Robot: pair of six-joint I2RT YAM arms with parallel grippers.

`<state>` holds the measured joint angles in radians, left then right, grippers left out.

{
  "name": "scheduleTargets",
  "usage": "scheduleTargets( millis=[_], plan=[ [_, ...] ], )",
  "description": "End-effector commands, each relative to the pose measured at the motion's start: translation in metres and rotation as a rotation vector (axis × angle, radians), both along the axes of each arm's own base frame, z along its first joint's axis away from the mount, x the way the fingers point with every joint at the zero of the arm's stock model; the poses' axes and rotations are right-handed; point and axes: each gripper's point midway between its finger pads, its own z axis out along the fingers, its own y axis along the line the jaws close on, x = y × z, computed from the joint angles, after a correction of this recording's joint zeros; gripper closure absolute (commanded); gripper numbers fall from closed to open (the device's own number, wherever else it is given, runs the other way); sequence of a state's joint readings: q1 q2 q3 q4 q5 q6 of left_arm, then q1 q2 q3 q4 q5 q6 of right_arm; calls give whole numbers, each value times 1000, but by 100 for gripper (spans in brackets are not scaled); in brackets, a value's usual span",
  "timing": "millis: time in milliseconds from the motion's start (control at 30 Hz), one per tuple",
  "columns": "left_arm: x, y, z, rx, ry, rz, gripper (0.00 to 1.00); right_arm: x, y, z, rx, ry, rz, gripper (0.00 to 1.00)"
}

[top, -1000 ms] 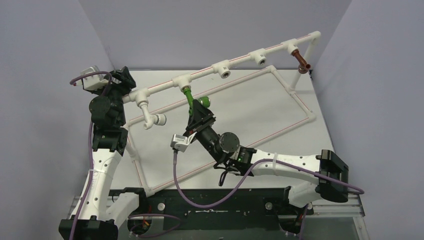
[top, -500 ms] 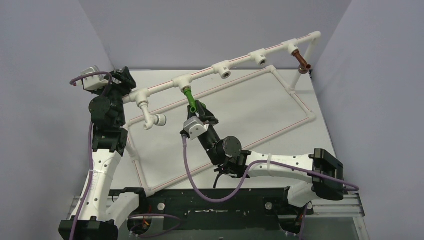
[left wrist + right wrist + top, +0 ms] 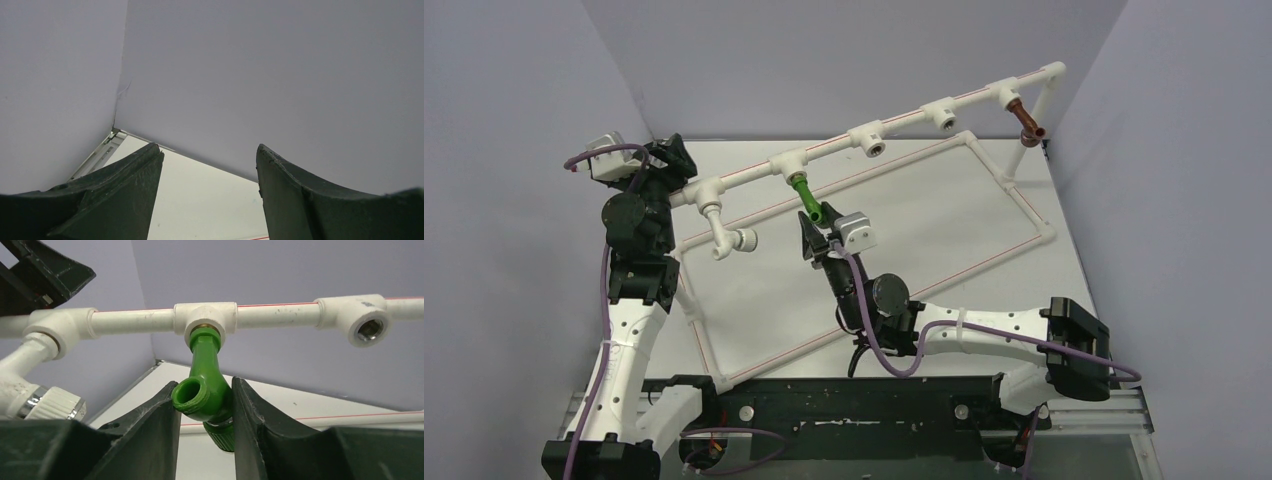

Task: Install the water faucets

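The right gripper (image 3: 204,390) is clamped on the green faucet (image 3: 204,357), which hangs from a white tee (image 3: 205,315) left of the middle of the pipe frame (image 3: 277,315). The left gripper (image 3: 210,152) is spread wide and holds nothing. The brown faucet (image 3: 1027,120) sits at the frame's far right end.

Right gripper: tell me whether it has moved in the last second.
Yes. The right gripper, shut on the green faucet, rolled: its wrist camera swung from the faucet's left to its right, under the fixed white tee.
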<state>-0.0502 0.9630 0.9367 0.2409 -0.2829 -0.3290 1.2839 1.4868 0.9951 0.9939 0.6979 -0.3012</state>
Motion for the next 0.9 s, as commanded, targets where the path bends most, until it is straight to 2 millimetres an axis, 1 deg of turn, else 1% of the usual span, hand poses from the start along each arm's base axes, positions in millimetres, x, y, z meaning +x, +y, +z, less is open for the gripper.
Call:
scheduleTargets(
  millis=[0, 167, 267, 400, 533, 567, 633, 667, 733, 767, 867],
  plan=[
    [-6, 3, -146, 49, 482, -5, 34, -4, -5, 34, 683, 199, 101, 100],
    [-7, 3, -146, 47, 480, -5, 34, -5, 6, 31, 833, 265, 158, 100],
    [-7, 3, -146, 45, 478, -5, 34, -10, 16, 33, 865, 283, 177, 100],
    [-7, 2, -145, 45, 474, -7, 34, -19, 27, 37, 807, 249, 164, 100],
    [-7, 2, -146, 44, 474, -8, 34, -26, 27, 42, 734, 212, 138, 100],
    [-7, 2, -145, 44, 471, -8, 34, -27, 27, 43, 714, 204, 137, 98],
    [-8, 2, -143, 44, 467, -8, 34, -29, 26, 47, 676, 191, 138, 89],
    [-8, 2, -144, 43, 467, -8, 34, -30, 26, 48, 653, 184, 140, 80],
    [-8, 2, -144, 42, 468, -7, 34, -32, 25, 51, 601, 171, 139, 56],
    [-8, 2, -144, 43, 467, -6, 34, -33, 23, 53, 579, 163, 136, 48],
    [-8, 2, -143, 43, 467, -6, 34, -38, 15, 62, 502, 130, 137, 35]
  ],
)
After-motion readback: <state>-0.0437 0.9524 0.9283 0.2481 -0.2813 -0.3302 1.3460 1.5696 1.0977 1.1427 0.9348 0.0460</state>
